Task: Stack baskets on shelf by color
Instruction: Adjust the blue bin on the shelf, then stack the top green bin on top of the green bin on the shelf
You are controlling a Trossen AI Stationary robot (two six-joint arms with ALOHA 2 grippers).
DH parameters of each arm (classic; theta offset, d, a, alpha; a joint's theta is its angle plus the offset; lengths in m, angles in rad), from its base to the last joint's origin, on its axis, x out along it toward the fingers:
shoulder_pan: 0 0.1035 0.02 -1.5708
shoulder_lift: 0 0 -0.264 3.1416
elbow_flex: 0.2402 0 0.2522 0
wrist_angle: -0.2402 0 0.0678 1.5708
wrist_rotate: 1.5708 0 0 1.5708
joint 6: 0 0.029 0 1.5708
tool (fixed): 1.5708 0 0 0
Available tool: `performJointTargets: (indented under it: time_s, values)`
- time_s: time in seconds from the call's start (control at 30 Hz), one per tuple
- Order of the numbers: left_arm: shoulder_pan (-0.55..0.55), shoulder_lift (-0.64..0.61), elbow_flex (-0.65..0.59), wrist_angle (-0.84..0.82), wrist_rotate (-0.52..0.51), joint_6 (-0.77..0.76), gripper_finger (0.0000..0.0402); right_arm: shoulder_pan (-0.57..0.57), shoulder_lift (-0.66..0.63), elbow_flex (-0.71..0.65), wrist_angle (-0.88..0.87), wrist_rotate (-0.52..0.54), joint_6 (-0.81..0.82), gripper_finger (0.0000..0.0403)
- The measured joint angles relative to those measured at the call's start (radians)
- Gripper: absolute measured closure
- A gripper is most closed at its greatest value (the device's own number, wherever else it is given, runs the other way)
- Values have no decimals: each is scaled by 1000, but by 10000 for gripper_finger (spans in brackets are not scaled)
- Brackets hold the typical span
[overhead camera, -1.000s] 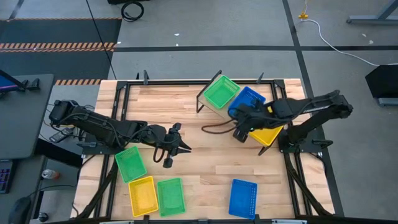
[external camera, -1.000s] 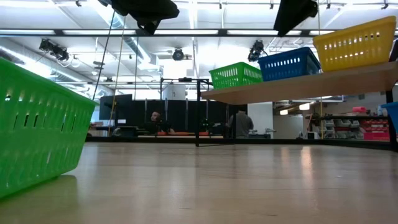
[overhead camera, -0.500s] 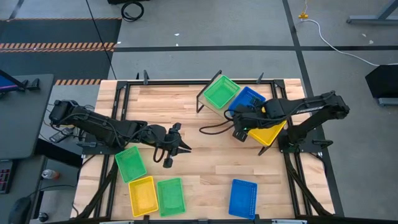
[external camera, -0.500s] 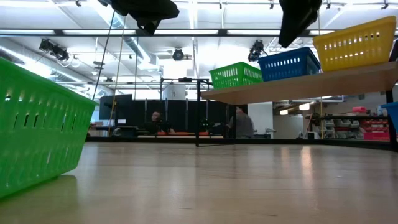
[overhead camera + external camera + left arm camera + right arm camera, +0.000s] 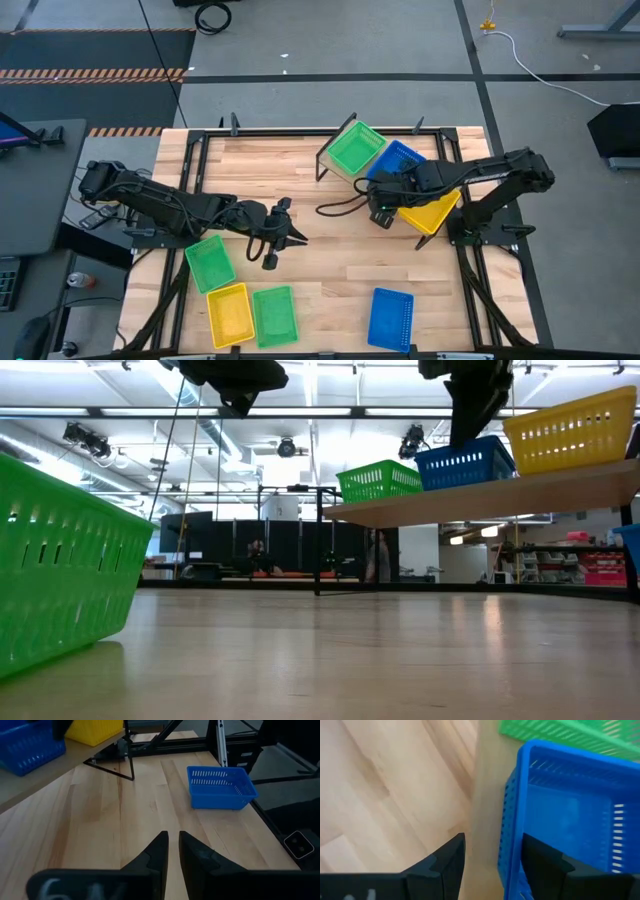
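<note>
The shelf (image 5: 500,495) stands at the table's far right and carries a green basket (image 5: 357,150), a blue basket (image 5: 402,158) and a yellow basket (image 5: 430,214) in a row. My right gripper (image 5: 492,840) is open and slants down over the blue basket's table-side wall (image 5: 512,835). One finger stands over the basket's inside, the other over the shelf board (image 5: 485,820). No touch shows. My left gripper (image 5: 172,836) hangs over the table's middle, open by a narrow gap, with nothing between its fingers. Four more baskets rest flat on the tabletop.
Along the near edge lie a green basket (image 5: 210,263), a yellow basket (image 5: 229,313), another green basket (image 5: 274,315) and a blue basket (image 5: 390,318). Bare wood lies between them and the shelf. A black frame borders the table. A person stands far off in the room.
My right gripper has come down toward the blue basket on the shelf, tipping more steeply downward and shifting a little toward the table's left. Its fingers have stayed open. The baskets have not moved.
</note>
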Motion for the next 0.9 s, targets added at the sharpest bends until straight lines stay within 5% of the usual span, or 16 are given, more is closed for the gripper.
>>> performJointTargets:
  time_s: [0.3,0.9]
  values:
    - [0,0,0,-1,0,0,349,0,19,0,83,-86,10,213]
    - [0,0,0,-1,0,0,349,0,19,0,63,-89,9,213]
